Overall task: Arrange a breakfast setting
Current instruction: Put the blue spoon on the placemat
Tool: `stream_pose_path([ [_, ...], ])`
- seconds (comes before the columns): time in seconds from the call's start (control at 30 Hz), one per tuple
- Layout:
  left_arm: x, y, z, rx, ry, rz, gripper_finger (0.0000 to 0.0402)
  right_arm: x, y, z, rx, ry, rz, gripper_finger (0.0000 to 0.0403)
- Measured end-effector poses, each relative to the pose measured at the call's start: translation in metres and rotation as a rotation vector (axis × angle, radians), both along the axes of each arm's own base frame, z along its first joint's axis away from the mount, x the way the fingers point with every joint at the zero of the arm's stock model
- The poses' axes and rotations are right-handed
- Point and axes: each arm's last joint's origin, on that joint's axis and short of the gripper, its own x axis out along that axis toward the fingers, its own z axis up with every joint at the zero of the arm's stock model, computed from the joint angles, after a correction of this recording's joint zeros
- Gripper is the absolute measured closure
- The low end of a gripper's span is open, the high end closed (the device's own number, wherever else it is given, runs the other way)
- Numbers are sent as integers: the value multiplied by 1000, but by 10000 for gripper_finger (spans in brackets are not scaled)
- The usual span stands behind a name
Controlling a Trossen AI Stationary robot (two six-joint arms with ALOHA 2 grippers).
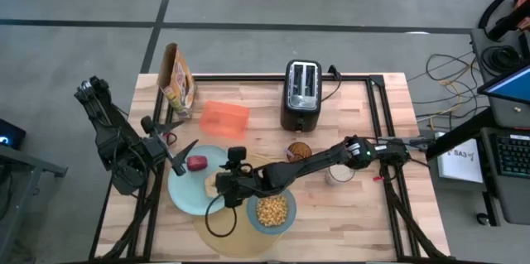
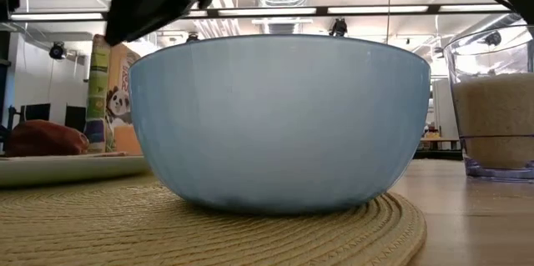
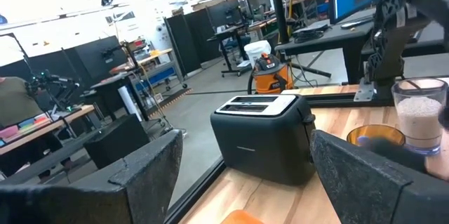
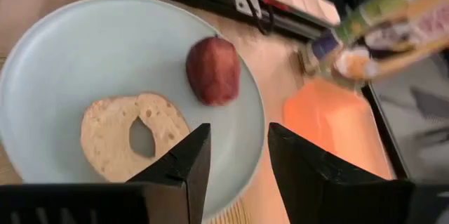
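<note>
High view showed the bench (image 1: 348, 214) carrying the round tan placemat (image 1: 224, 232), with the pale blue plate (image 1: 186, 194) holding bagel (image 4: 133, 136) and red apple (image 4: 213, 70). The right gripper (image 4: 237, 155) hovered over the plate's edge, slightly parted and empty; the left gripper (image 1: 178, 155) was spread wide.

The right arm (image 1: 315, 163) stretches across the table's middle, blocking the way between the toaster (image 1: 301, 94) and the bowl (image 1: 272, 210). Its gripper (image 1: 229, 183) hangs over the plate (image 1: 184, 194), jaws apart. Bare wood lies open at the near right corner (image 1: 356, 231). The orange box (image 1: 224, 118) and cereal bag (image 1: 177, 79) crowd the far left.
</note>
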Motion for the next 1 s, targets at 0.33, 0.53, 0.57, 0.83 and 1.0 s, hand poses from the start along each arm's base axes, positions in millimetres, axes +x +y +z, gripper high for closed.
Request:
stream_pose_path([
  [0.33,0,0,-1,4,4,1,107,-50,-17,51,88,73,-278,277],
  [0.53,0,0,-1,8,6,1,107,-82,-9,69,53,91,-399,292],
  [0.57,0,0,-1,9,7,1,107,-88,-6,72,45,93,-409,294],
  [0.83,0,0,-1,10,7,1,107,-122,19,92,18,52,-430,316],
  [1.0,0,0,-1,11,8,1,107,-144,22,99,19,3,-455,335],
])
